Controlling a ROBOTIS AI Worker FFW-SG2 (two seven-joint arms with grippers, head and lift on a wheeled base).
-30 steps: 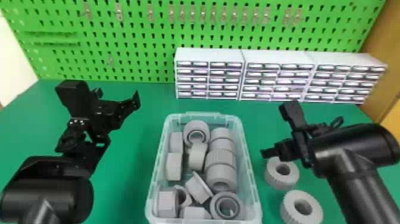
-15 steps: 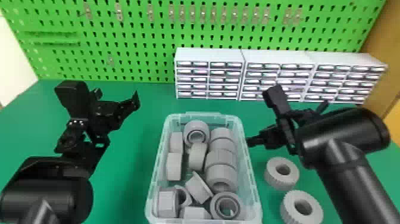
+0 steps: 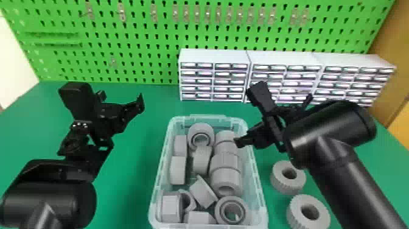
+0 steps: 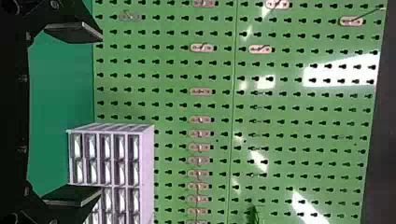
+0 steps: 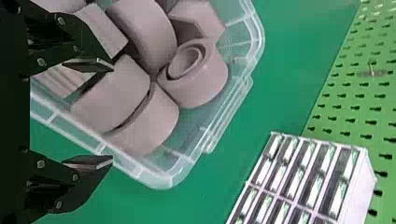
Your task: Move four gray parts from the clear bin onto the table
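Observation:
The clear bin (image 3: 261,188) holds several gray parts (image 3: 225,161), some round, some angular. Two ribbed gray rings, one (image 3: 287,178) behind the other (image 3: 309,212), lie on the green table right of the bin. My right gripper (image 3: 240,142) is over the bin's right rim near its far end. In the right wrist view the right gripper (image 5: 112,114) stands open above the bin wall, with gray parts (image 5: 114,95) beyond its fingers and nothing held. My left gripper (image 3: 141,103) is parked above the table left of the bin; in the left wrist view the left gripper (image 4: 100,114) is open and holds nothing.
White drawer cabinets (image 3: 214,56) stand along the back of the table (image 3: 127,188), behind the bin. A green pegboard (image 3: 146,42) with hooks rises behind them. The right forearm passes above the table beside the two rings.
My right gripper has moved left and away from the robot, from above the rings at the right to the bin's right rim. The left arm has stayed put.

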